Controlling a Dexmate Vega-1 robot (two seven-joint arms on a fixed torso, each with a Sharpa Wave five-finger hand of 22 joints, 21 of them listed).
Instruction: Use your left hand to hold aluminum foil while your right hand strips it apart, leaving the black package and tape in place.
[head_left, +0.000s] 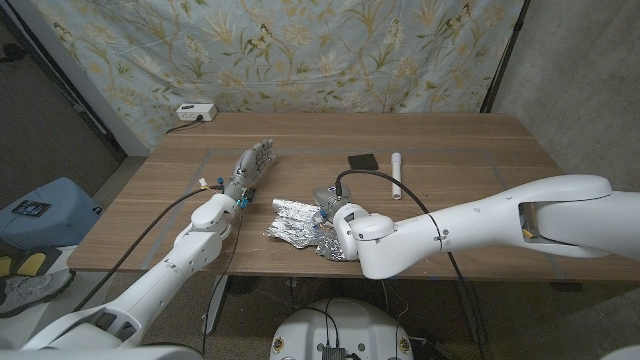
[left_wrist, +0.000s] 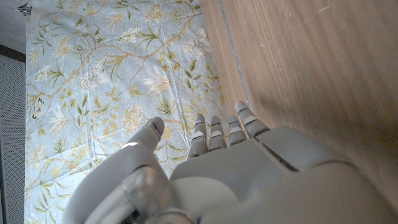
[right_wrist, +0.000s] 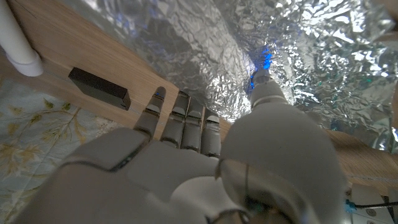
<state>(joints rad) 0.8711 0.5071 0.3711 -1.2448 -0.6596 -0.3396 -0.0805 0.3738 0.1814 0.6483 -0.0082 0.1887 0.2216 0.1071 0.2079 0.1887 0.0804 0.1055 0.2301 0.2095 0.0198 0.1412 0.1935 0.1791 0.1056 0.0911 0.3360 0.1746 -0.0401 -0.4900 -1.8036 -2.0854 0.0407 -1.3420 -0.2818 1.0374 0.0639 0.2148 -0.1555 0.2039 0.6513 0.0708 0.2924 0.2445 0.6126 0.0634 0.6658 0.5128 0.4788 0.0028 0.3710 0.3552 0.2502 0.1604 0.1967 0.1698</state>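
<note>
We begin at the fingers (right_wrist: 186, 121) of our right hand (right_wrist: 205, 155). In the right wrist view they reach out straight and close together over the table beside the crinkled aluminum foil (right_wrist: 298, 68), with the thumb tip lying against the foil's surface; we cannot tell whether anything is pinched, since no fold of foil shows between thumb and fingers. In the head view the right hand (head_left: 335, 215) sits at the foil's right edge, largely covered by its own wrist and forearm.

The fingers (left_wrist: 217, 127) of our left hand (left_wrist: 249, 180) are released and spread, extended with nothing between them. In the head view the left hand (head_left: 248, 168) hovers or rests near the table (head_left: 450, 140), just to the left of the foil and apart from it; whether it touches the wood we cannot tell.

The aluminum foil (head_left: 295, 222) lies crumpled near the table's front edge, between the two hands. Behind it, further from us, lies the black package (head_left: 363, 160), a small flat dark rectangle, also seen in the right wrist view (right_wrist: 99, 88). Just to its right lies the tape (head_left: 397, 173), a white cylinder on its side (right_wrist: 15, 40). A white box (head_left: 195, 111) with a cable sits at the far left corner, before a floral curtain (head_left: 300, 50).
</note>
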